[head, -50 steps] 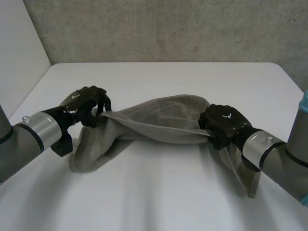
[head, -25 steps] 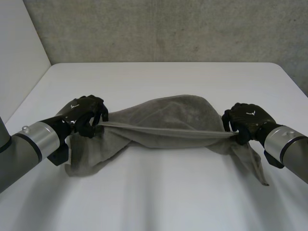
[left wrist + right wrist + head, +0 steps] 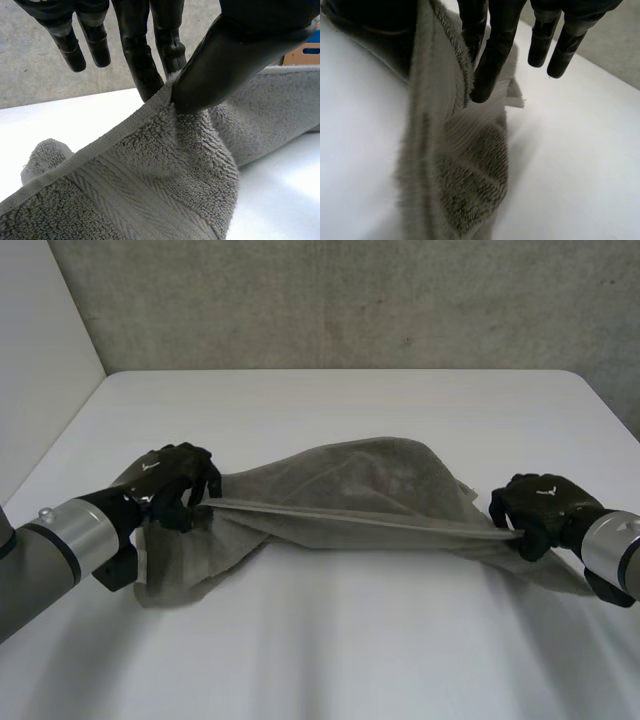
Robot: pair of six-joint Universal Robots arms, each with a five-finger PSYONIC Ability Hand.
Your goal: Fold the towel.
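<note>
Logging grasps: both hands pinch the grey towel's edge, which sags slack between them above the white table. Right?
Not slack. The head view shows the towel edge stretched taut between the left hand and right hand. Both do pinch it, above the white table.

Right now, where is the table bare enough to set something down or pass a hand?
Two bare patches of table: the far strip between towel and wall, and the near strip in front of the towel. Crowded: the middle, where the towel stretches between left hand and right hand, each pinching its edge.
</note>
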